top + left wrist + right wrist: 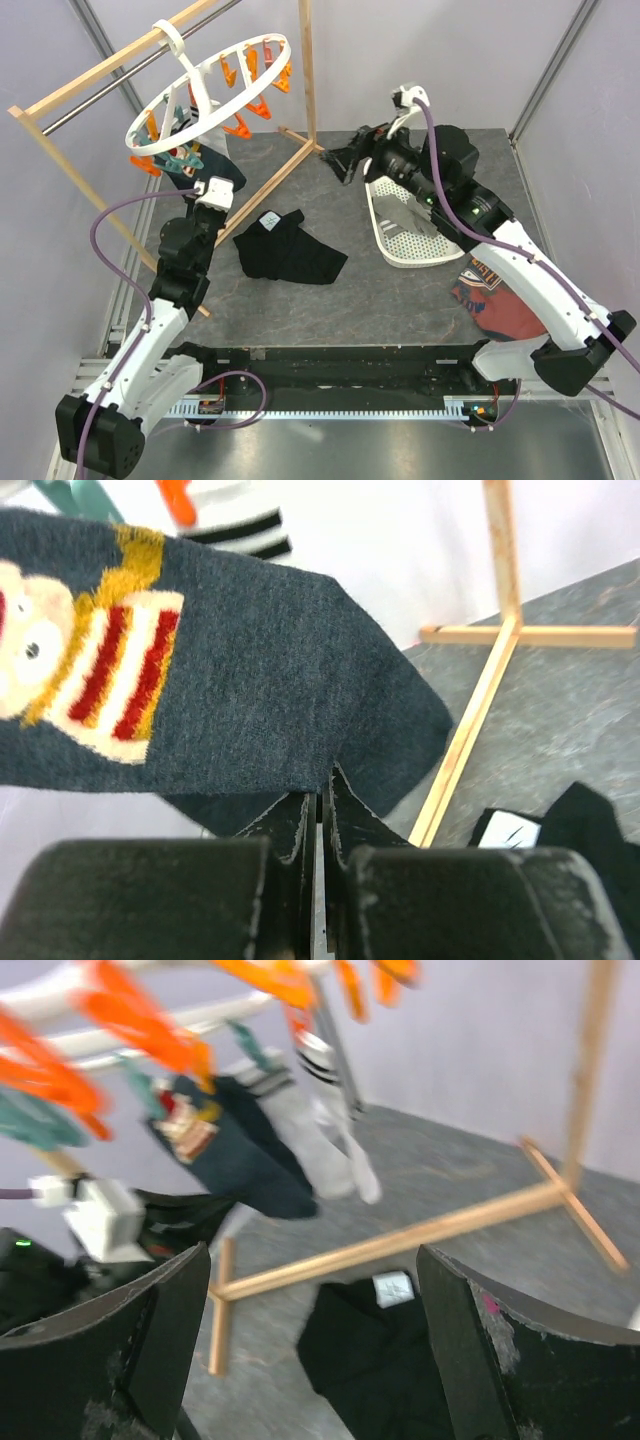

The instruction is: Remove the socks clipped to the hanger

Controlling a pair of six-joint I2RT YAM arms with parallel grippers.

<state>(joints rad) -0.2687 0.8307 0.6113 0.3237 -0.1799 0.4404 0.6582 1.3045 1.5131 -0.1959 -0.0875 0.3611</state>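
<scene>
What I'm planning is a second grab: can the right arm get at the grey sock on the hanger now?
Probably yes: the open right gripper faces the grey sock, nothing between them; the left gripper pinches the navy sock beside it.

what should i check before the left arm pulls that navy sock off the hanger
1. Grip: ok, jaws of the left gripper look shut on the lower edge of the navy sock.
2. Depth of pinch: cannot tell, the tips hide it.
3. Sock hanging from the hanger: ok.
4. Other arm clear: ok, the right gripper is open, empty and apart from the hanger.
5. Pull path: ok, the wooden rack stands off to one side.
</scene>
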